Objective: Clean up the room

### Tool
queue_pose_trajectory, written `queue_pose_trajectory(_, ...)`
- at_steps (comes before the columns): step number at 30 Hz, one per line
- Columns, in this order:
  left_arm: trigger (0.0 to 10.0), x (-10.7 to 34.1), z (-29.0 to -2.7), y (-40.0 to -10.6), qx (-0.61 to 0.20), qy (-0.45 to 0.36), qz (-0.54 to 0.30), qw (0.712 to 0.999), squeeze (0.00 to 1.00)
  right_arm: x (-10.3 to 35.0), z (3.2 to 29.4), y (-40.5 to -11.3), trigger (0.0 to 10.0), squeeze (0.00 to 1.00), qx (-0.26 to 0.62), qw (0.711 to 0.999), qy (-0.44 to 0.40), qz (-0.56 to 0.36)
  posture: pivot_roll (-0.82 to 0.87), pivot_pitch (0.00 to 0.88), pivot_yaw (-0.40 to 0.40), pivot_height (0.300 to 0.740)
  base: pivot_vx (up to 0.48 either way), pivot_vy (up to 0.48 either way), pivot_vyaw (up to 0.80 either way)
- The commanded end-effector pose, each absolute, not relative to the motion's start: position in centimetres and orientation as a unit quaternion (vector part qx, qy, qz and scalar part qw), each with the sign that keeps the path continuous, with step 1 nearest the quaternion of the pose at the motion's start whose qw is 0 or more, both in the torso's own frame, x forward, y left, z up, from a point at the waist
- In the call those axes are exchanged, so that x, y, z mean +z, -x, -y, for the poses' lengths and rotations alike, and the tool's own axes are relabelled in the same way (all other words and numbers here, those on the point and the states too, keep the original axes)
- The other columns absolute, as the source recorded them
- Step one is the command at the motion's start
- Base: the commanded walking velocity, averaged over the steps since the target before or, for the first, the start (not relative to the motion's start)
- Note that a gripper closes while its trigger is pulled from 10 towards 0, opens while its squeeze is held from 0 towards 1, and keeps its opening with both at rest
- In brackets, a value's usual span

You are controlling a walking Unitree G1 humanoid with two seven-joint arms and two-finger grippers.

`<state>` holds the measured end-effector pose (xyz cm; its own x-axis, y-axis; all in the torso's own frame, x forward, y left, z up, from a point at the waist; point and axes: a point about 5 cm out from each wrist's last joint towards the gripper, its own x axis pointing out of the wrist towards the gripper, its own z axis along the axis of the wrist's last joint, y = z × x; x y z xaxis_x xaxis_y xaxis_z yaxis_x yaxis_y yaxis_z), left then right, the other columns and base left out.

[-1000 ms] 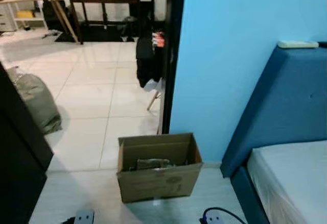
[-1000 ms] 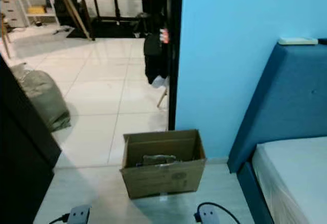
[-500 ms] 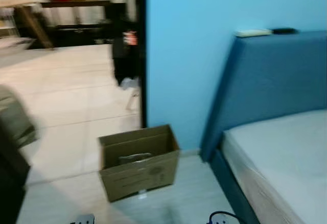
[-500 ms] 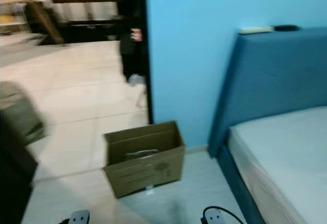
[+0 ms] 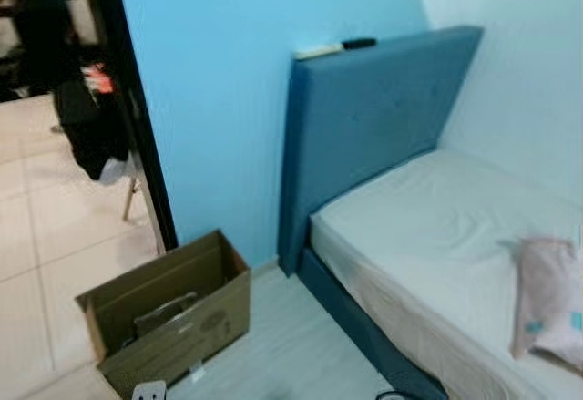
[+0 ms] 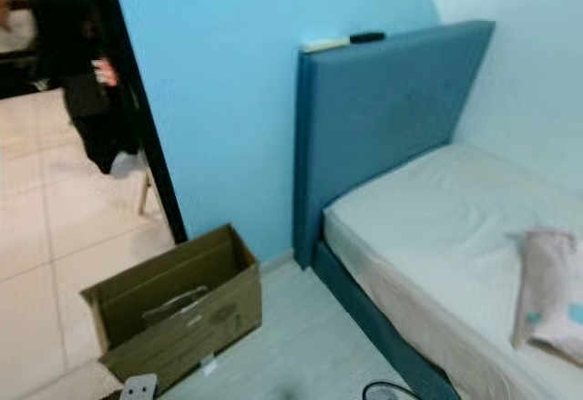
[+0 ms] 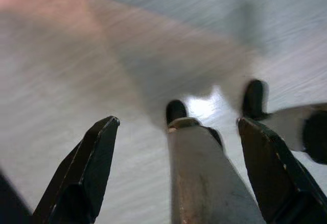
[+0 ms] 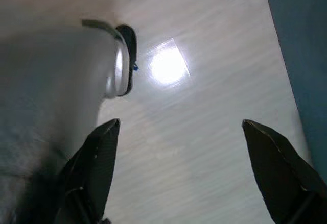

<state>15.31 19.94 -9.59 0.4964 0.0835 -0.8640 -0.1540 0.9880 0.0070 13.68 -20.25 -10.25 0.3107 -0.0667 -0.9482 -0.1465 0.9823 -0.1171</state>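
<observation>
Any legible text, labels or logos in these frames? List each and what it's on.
None legible.
Brown cardboard box on the floor: a dark round printed mark on its front side, too blurred to read.
Pink cloth on the white mattress: small blue patches, no readable text.

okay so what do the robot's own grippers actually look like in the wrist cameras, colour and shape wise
Each gripper has two long black fingers that taper to blunt, wedge-like tips. The left gripper shows its fingers as glossy black; the right gripper has the same kind of fingers. Neither pair carries any visible markings. In the head views, a black cable loops at the lower edge.
</observation>
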Motion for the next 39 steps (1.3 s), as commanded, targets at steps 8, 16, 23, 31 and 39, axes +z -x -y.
queue_pose_trajectory(8,10.0,-9.58,-19.40,-15.52,0.055,0.032,-0.497,0.865,0.00,-10.33,20.36,-13.41,10.0,0.00,0.027,0.800,0.098,-0.591,-0.02,0.003,-0.007,0.740,0.000,0.000,-0.77)
queue_pose_trajectory(16,10.0,-9.54,-19.24,-15.64,0.048,0.040,-0.494,0.867,0.00,-10.27,20.65,-13.45,10.0,0.00,0.024,0.799,0.105,-0.592,-0.03,0.000,-0.009,0.740,0.000,0.000,-0.77)
queue_pose_trajectory(23,10.0,-9.43,-19.22,-15.91,0.047,0.040,-0.491,0.869,0.00,-10.20,20.76,-13.61,10.0,0.00,0.021,0.801,0.106,-0.589,-0.03,0.000,-0.008,0.740,0.000,0.000,-0.77)
queue_pose_trajectory(31,10.0,-9.41,-19.14,-16.01,0.048,0.042,-0.490,0.869,0.00,-10.16,20.76,-13.72,10.0,0.00,0.018,0.803,0.105,-0.587,-0.03,0.000,-0.007,0.740,0.000,0.000,-0.77)
queue_pose_trajectory(39,10.0,-9.55,-19.26,-15.64,0.055,0.045,-0.494,0.867,0.00,-10.23,20.76,-13.54,10.0,0.00,0.016,0.802,0.107,-0.588,-0.03,0.000,-0.006,0.740,0.000,0.000,-0.77)
